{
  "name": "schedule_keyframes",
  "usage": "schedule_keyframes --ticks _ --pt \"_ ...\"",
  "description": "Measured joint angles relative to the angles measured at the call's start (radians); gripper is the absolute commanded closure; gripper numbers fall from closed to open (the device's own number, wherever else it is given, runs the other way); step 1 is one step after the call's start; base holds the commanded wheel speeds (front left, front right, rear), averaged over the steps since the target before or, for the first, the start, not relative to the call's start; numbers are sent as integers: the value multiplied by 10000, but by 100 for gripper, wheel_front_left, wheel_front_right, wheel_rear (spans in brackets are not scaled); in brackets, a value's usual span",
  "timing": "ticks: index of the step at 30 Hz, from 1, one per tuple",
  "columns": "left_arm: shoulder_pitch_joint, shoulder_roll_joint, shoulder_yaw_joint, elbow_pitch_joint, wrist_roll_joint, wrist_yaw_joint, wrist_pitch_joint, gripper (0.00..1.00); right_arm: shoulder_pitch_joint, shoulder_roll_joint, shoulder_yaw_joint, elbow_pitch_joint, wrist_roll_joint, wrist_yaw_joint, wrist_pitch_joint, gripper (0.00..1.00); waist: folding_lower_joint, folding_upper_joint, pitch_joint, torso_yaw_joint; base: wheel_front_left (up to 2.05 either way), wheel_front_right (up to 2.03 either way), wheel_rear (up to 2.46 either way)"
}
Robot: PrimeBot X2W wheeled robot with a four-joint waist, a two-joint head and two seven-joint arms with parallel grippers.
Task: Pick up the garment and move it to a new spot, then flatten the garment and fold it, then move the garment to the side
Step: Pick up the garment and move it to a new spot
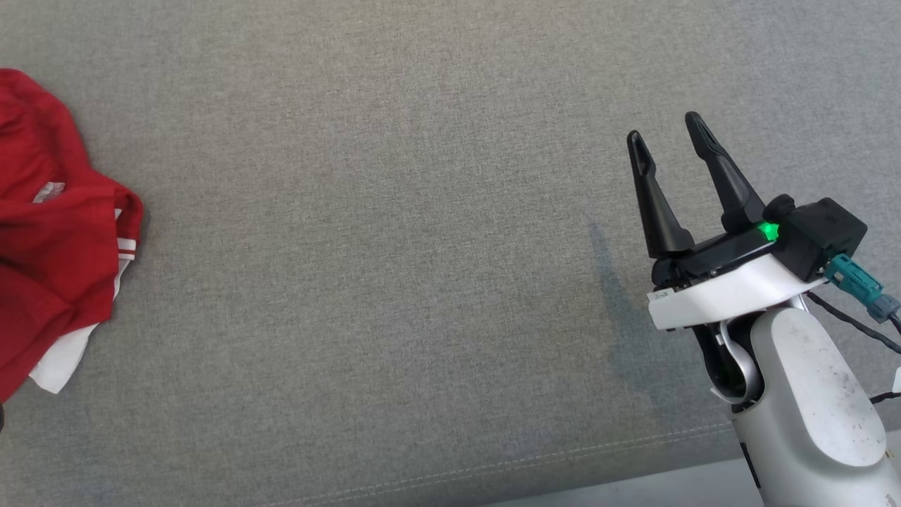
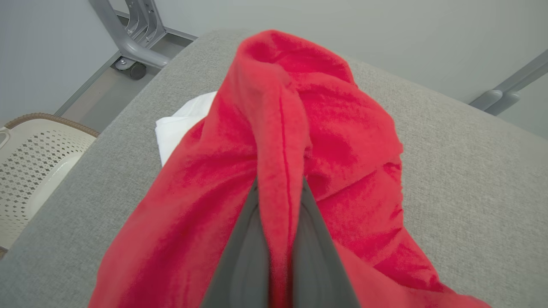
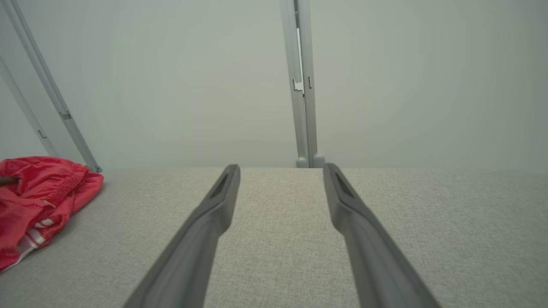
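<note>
**Left claw has a fold of the garment, lift comes next**

Your left claw (image 2: 280, 185) is pressed together on a raised ridge of the red garment (image 2: 342, 141). In the left wrist view the fold runs right up between the two dark fingers. The rest slumps around the claw on the grey tabletop (image 2: 471, 171), with a bit of white cloth (image 2: 180, 124) poking out at upper left. In the head view the garment sits crumpled at the far left edge of the frame. Your right claw (image 1: 665, 128) hangs at the right, spread wide with nothing in it, well apart from the garment.

Looks to me like you're on step one, the pick-up: pinch made, lift not yet done. Next you'll want to raise it clear and carry it toward the bare middle of the tabletop. You've only got one fold, so expect the rest to trail.

As for writing, there's a pale label (image 1: 48, 191) inside, too small to read. There are white stripes (image 1: 127, 246) at the hem and no brand I can make out.
</note>
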Motion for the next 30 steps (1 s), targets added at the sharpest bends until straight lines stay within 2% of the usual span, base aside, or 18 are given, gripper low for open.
schedule_keyframes --ticks 3,10,21,30 --pt "0 -148 -247 -8 117 -242 -219 100 5 8 29 65 35 0 0 0 0 0 -151 19 0 0 0" --pt "-14 -90 -947 -203 629 -842 -575 100 100 27 81 272 148 0 0 0 0 0 -685 64 0 0 0" --pt "-134 -554 -2073 -1273 834 -1116 -1026 100 674 128 224 504 328 0 0 0 0 0 -1780 27 0 0 0" --pt "35 -1381 -3567 -2330 867 -1198 -1131 100 825 238 288 548 362 0 0 0 -1 0 -2316 -456 0 0 0"
